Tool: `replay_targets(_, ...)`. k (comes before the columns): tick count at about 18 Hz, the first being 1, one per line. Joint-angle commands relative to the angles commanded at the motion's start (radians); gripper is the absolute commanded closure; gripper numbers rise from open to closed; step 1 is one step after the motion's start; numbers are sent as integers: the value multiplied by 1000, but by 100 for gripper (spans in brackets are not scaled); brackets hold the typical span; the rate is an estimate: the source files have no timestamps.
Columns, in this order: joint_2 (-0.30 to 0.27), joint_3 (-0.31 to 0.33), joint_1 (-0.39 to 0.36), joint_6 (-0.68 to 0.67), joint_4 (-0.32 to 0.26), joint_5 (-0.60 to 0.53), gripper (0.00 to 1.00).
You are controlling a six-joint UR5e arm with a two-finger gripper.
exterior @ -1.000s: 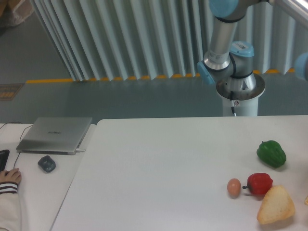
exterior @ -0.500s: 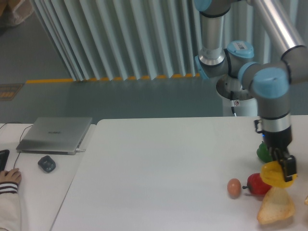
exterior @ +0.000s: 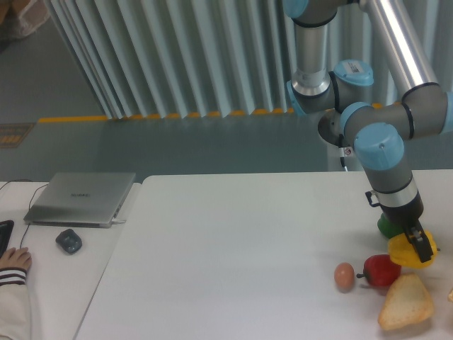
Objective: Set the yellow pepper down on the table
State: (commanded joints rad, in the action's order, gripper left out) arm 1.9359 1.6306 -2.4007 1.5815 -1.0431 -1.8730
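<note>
Since half a second ago the arm has swung its wrist slightly left and tilted; the load sits a little higher against the green pepper than before. A second ago the arm was folded back and nothing yellow was in view.

Left side: a narrower desk [exterior: 42, 283] carries a closed grey laptop [exterior: 81, 197], a dark mouse [exterior: 69, 241] in front of it, and a person's sleeved hand [exterior: 13, 263] at the frame edge. None of this bears on the task.

Centre: the table [exterior: 233, 248] is plain white and carries nothing across its middle. Judgement: the likely set-down area is instead the gap beside the red and green peppers.

Right side: a small egg [exterior: 344, 275] lies beside the red pepper [exterior: 382, 270], with the bread wedge [exterior: 405, 301] just in front of them. The green pepper [exterior: 387, 225] is largely hidden behind the wrist. The gripper [exterior: 417, 244] is closed on the yellow pepper [exterior: 405, 250], fingers pinching it at its right side. The pepper hangs above the red pepper and bread; contact with the table cannot be confirmed, and it appears lifted.

Assessment: transport stage, placement not yet done. The held item overhangs crowded produce, so release from this height would risk landing it on the red pepper or the bread. A descent about here, beside the red pepper, is called for before opening.
</note>
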Motion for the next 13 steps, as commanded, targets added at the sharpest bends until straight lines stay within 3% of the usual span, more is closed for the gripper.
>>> replay_targets(1, 0, -8, -2, 0, -2, 0, 5)
replay_targets(2, -2, -14, -3, -2, -2, 9, 0)
replay_targets(5, -3, -14, -8, -3, -5, 15, 0)
replay_targets(9, -24, -29, -43, -8, -3, 121, 0)
replay_targets(11, -75, -44, -104, -34, -12, 275, 0)
replay_targets(12, -84, -58, -138, -55, -41, 335, 0)
replay_targets(13, -103, -102, -171, -57, -155, 350, 0)
